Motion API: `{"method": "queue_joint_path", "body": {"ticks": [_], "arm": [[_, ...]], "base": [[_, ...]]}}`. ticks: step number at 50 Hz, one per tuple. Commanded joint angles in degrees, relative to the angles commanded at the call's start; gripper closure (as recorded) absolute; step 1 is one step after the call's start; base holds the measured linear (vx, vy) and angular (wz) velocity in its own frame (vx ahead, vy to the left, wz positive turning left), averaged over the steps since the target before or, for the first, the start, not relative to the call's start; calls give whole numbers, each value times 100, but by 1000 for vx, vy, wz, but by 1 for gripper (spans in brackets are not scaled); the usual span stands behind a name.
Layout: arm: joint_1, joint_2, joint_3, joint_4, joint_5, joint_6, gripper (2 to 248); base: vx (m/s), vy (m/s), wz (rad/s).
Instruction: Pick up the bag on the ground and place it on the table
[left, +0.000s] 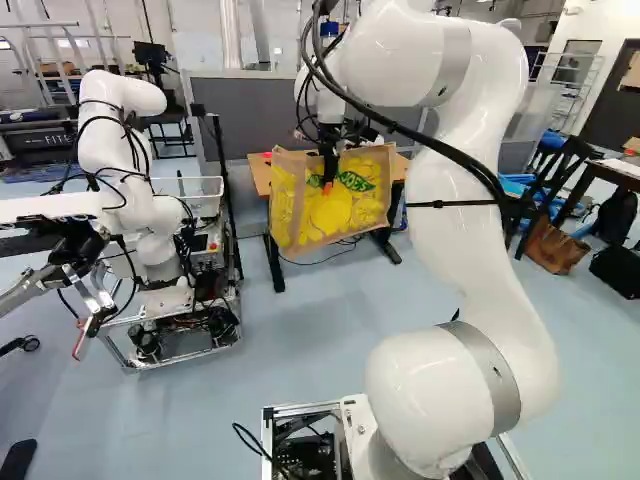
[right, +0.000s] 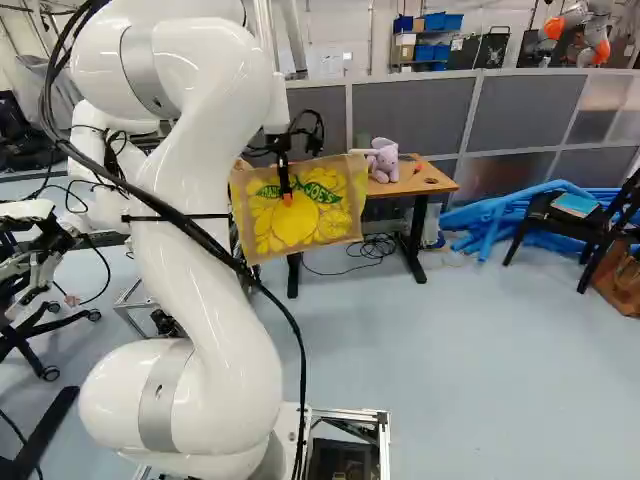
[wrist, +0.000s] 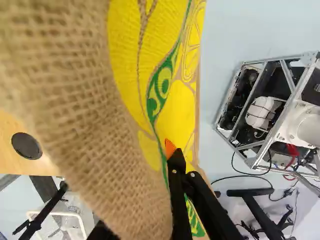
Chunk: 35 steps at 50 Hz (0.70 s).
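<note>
My gripper is shut on the upper part of the bag, a tan burlap bag with a yellow lemon print and green lettering. In the right base view the bag hangs off the floor from the gripper, partly covering the wooden table. The wrist view shows the gripper with one orange-tipped finger against the bag's printed side; burlap hides the other finger. Beside the burlap, the tabletop shows. Whether the bag touches the table cannot be told.
A purple stuffed toy sits on the table, before a grey partition. Another robot stands at the left of the left base view. Blue foam tubes and a black chair are at the right of the right base view.
</note>
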Motion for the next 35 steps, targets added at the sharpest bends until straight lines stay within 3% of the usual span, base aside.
{"method": "queue_joint_path", "body": {"ticks": [35], "arm": [[-36,14,-717,0,-753,0,226]], "base": [[0,0,0]]}}
